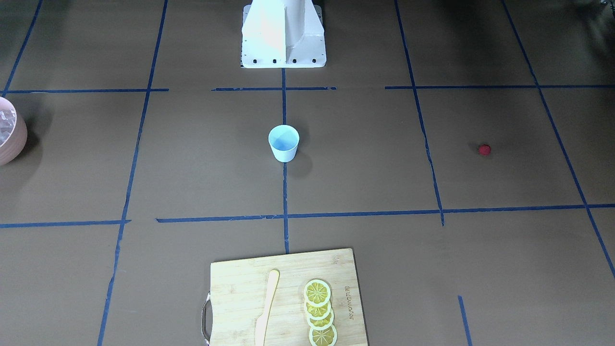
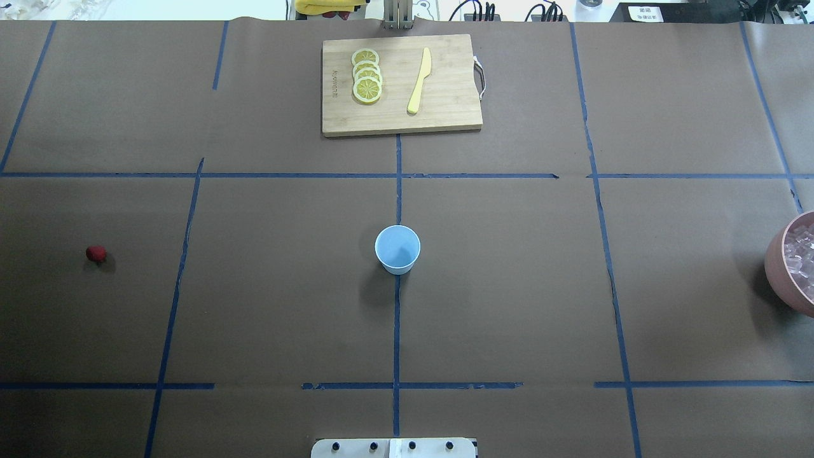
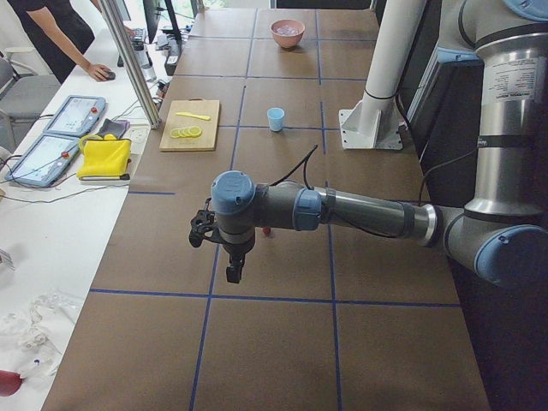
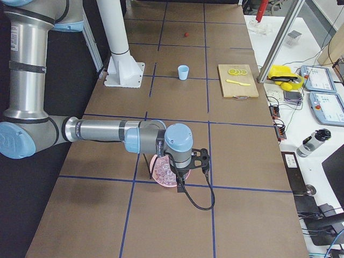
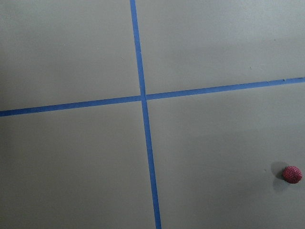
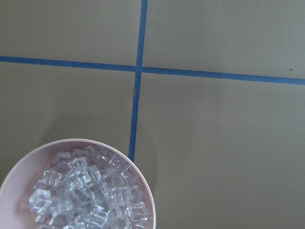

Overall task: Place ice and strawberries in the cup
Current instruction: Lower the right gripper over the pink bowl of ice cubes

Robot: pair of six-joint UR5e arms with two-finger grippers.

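1. Overhead exterior view: a small pale blue tapered plastic cup (image 2: 397,249) stands upright at the middle of the brown paper-covered table (image 2: 509,305), on a blue tape line (image 2: 397,331). It looks empty.
2. A tiny round red strawberry (image 2: 96,254) lies alone on the robot's left side, well apart from the cup.
3. Small clear, whitish ice cubes (image 2: 802,254) fill a larger pink bowl (image 2: 777,273) at the table's right edge, also well apart from the cup.
4. The left gripper (image 3: 233,272) hangs above the table near the strawberry. I cannot tell whether its fingers are apart or together.
5. The right gripper (image 4: 180,181) hangs over the pink bowl. I cannot tell its finger state either.
6. A rectangular bamboo cutting board (image 2: 445,114) at the far edge carries overlapping yellow lemon slices (image 2: 367,75) and a pale yellow knife (image 2: 420,79).
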